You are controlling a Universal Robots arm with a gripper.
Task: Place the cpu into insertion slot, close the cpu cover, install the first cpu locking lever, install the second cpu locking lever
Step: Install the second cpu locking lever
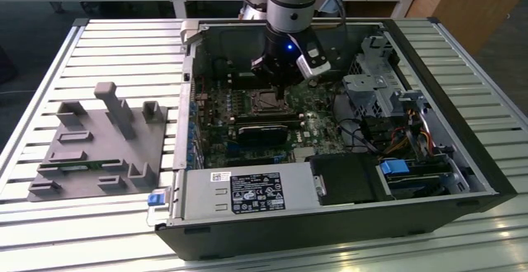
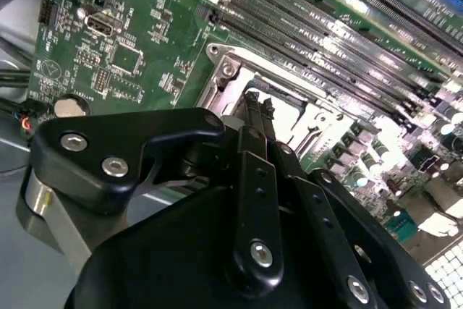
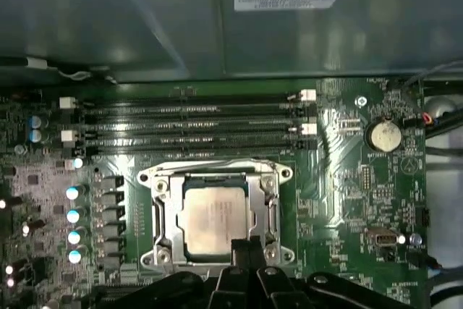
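Observation:
The cpu (image 3: 215, 215), a pale silver square, lies flat in the insertion slot (image 3: 286, 175), whose silvery rim shows around it. Over its edges lies the cpu cover (image 3: 165, 211), a metal frame with a cut-out centre. A thin wire locking lever (image 3: 210, 162) runs along one side of the socket. My gripper (image 3: 244, 247) hangs just above the socket's edge with its two narrow fingers pressed together and nothing between them. In the second wrist view the gripper (image 2: 258, 106) stands over the socket frame (image 2: 230, 70). In the exterior view the gripper (image 1: 278, 91) is right above the socket (image 1: 268, 102).
The open computer case (image 1: 462, 161) rests on a slatted table. Memory slots (image 3: 195, 117) run beside the socket. A drive cage (image 1: 371, 86) and cables sit at the exterior view's right, a power supply (image 1: 247, 191) in front. A grey fixture (image 1: 99, 142) lies on the table at the left.

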